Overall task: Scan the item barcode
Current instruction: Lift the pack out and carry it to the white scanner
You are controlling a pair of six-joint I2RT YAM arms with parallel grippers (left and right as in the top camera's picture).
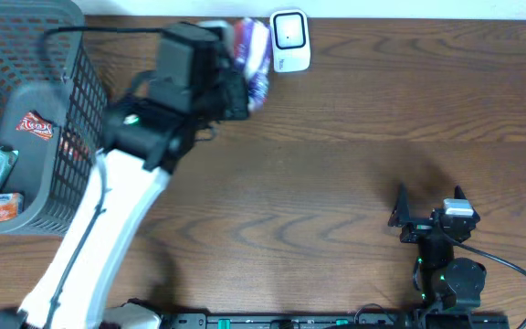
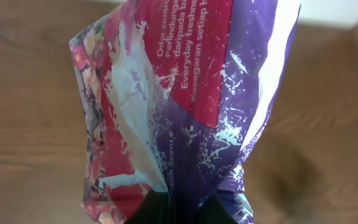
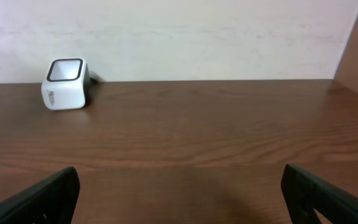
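The purple-and-pink packet (image 1: 256, 57) is at the far edge of the table (image 1: 354, 155), just beside the white scanner (image 1: 289, 41). The left gripper (image 2: 173, 211) has its jaws pinched tight on one crumpled end of it. Well apart, near the front edge, the right gripper (image 3: 179, 202) is held clear of the table with its jaws spread wide and nothing between them. A grey mesh basket (image 1: 71, 64) holding a few small packs stands at the left.

On the packet (image 2: 194, 93) pinched in the left gripper (image 2: 174, 211), just beyond the jaws, white lines cut off by folds: "Odor contr", "Perlindunga", "Everyday freshne", "Kesegaran setiap h"; nearer the jaws, "Scent"
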